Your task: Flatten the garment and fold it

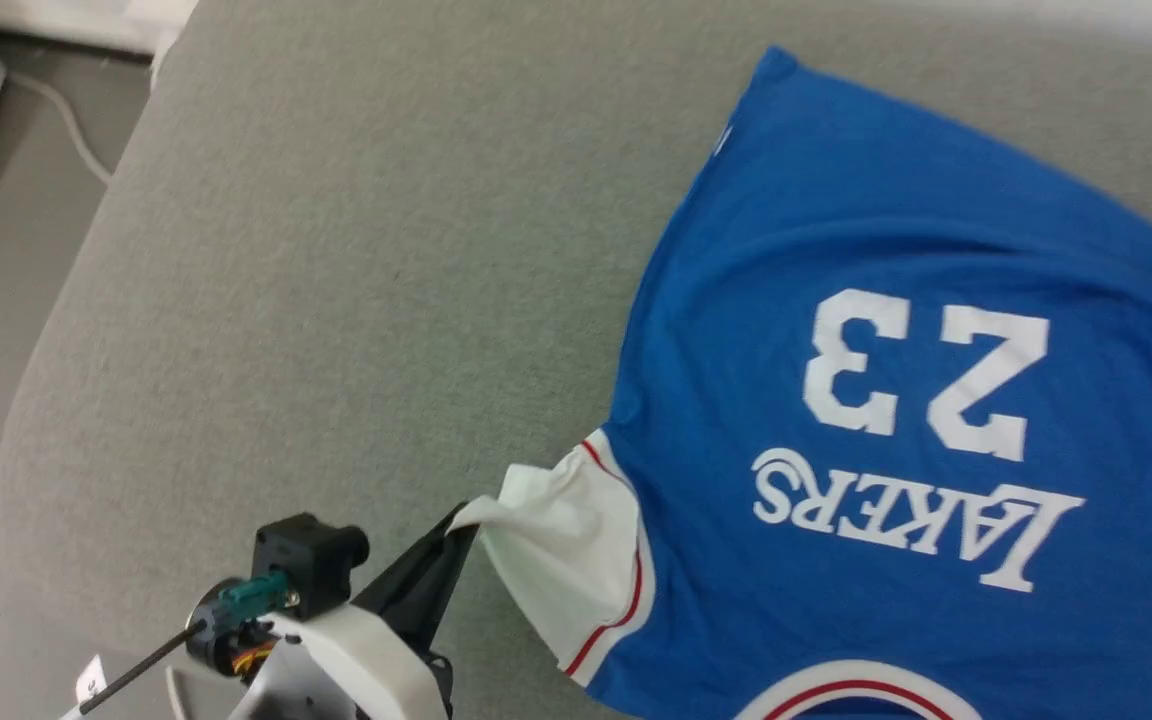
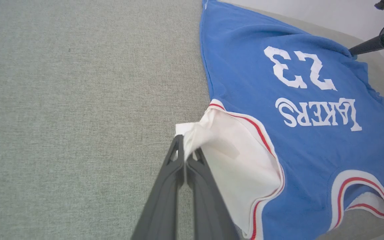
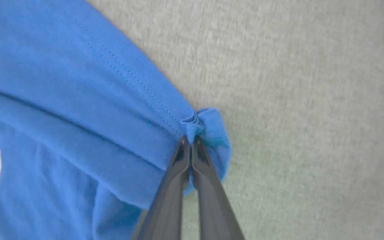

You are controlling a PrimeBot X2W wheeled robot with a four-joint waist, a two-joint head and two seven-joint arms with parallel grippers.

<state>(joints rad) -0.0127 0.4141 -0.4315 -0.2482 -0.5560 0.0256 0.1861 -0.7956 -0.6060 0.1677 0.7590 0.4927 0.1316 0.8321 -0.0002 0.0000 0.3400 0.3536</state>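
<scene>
**Jaws pinched on sleeve and hem corner**

Left jaws are clamped tight on the tip of the white sleeve (image 2: 232, 150). Right jaws are closed on a bunched blue hem corner (image 3: 208, 121). These two far-apart holds probably serve to draw the garment (image 1: 886, 250) taut. It lies print-up on the grey cushion (image 1: 336, 250), creased near the right grip, so flattening looks unfinished.

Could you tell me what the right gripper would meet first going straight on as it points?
The right gripper is shut on a bunched hem corner of the shirt, so that comes first. Past it the line seems to reach the grey surface, though depth is unclear.
</scene>
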